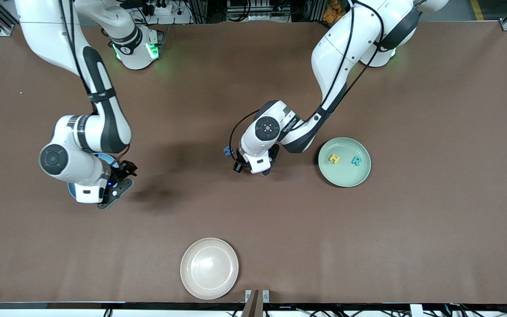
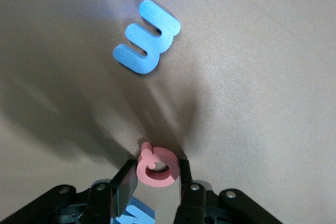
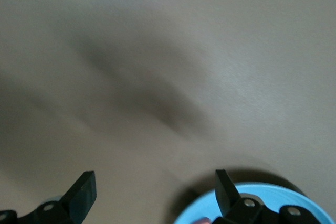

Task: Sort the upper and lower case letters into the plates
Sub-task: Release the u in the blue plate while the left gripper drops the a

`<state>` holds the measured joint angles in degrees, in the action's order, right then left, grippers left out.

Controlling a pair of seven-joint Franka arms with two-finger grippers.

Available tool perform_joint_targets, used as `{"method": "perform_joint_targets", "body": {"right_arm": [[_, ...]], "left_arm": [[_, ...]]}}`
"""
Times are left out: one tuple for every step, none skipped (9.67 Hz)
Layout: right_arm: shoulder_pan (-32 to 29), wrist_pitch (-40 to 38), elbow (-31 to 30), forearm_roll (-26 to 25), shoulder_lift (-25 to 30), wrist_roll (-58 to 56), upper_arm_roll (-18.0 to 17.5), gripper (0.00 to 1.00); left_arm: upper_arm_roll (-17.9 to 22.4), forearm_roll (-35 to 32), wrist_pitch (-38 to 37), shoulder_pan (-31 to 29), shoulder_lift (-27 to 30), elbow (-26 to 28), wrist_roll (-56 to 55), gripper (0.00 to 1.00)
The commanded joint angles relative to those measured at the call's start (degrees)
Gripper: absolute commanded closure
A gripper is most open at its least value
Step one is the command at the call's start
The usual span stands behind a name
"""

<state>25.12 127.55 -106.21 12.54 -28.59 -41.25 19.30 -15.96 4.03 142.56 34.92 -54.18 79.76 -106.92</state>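
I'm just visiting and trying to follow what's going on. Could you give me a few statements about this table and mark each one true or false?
1. The mint green plate holds two letters. True: a yellow letter and a teal letter.
2. The left gripper is empty. False: it grips a pink letter.
3. The right gripper is open, beside the blue plate. True.
4. The cream-white plate holds a letter. False: nothing lies on it.
5. A blue letter lies on the table. True.
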Motion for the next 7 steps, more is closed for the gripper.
{"method": "perform_joint_targets", "body": {"right_arm": [[1.9,0.2,0.1,0.6,-0.5,4.7,0.3,0.00],[2.0,0.2,0.1,0.6,-0.6,4.9,0.3,0.00],[2.0,0.2,0.1,0.7,-0.6,4.9,0.3,0.00],[2.0,0.2,0.0,1.7,-0.6,5.0,0.3,0.00],[1.8,-0.2,0.0,4.0,-0.7,4.9,0.3,0.00],[1.8,-0.2,0.0,4.6,-0.8,4.9,0.3,0.00],[1.9,-0.1,0.0,4.8,-0.8,5.0,0.3,0.00]], "left_arm": [[0.8,0.8,-2.3,-0.7,-0.2,-0.2,3.1,0.83],[0.7,1.2,-6.1,-2.0,0.6,-0.2,5.5,0.83],[0.0,1.5,-8.8,-4.7,1.7,-0.1,7.8,0.83],[-1.1,1.5,-12.7,-6.9,2.4,-0.1,10.0,0.83],[-2.7,1.7,-16.0,-9.6,3.3,0.1,14.4,0.85],[-3.9,1.5,-19.8,-12.3,4.0,0.3,17.7,0.87],[-4.3,1.4,-24.8,-14.6,5.2,1.1,21.5,0.88]]}}
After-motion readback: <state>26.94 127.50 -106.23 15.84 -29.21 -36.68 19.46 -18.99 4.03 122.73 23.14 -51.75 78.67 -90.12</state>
